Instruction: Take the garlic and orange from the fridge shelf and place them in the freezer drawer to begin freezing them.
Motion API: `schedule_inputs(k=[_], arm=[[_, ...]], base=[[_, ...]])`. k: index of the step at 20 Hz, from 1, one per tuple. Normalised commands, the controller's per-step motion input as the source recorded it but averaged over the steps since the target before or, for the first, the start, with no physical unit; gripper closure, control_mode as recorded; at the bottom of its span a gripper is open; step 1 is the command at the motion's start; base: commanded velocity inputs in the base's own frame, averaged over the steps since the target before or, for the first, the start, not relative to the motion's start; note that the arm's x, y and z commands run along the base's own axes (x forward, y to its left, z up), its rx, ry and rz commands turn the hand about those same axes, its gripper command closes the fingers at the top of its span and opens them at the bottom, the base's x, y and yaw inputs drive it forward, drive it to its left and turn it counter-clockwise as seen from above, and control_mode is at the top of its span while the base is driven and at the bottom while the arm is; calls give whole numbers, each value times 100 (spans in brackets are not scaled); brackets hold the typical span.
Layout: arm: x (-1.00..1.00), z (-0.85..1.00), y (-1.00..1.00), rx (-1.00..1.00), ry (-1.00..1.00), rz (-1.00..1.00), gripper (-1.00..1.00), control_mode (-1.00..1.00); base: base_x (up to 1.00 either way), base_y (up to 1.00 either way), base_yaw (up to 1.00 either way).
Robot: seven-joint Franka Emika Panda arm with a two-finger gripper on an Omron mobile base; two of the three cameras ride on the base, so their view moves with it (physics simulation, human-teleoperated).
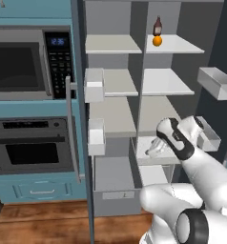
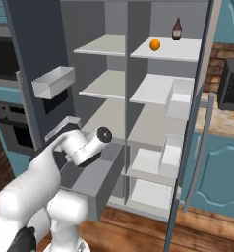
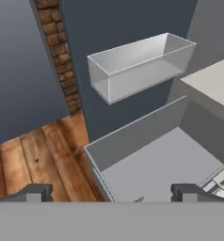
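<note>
My tool (image 3: 111, 192) hangs with its jaws spread wide and nothing between them, right above the freezer drawer (image 3: 147, 169), which stands pulled out and has a small thing inside, at the bottom edge of the hand view. A clear door bin (image 3: 137, 66) sits just beyond the tool on the dark door, with plank floor off to one side.

From the left base view, the tool (image 1: 156, 147) is low in the fridge, and the orange (image 1: 157, 41) rests far above it on the fridge shelf (image 1: 182, 45), touching or just in front of a dark brown bottle (image 1: 157, 25). I can't pick out any garlic. The microwave (image 1: 20, 62) clock reads something like 2:36, too blurred to be sure; the drawer's front panel carries a small mark I can't read.

From the right base view, the orange (image 2: 155, 45) sits apart from the bottle (image 2: 177, 28), well above the tool (image 2: 92, 142). I judge it light, firm, smooth and prone to roll, so I'd close across its widest middle, gently.
</note>
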Motion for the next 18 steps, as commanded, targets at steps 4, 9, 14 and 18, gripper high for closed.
schedule_inputs(k=[4,9,14,18], arm=[[-53,85,-24,16,2,-2,-100,-100],[-68,49,-3,12,7,-13,-100,-100],[-77,0,9,-2,6,-37,-100,-100],[-38,1,5,-2,13,-46,-100,-100]], base=[[0,0,0],[0,0,0],[0,0,0],[0,0,0]])
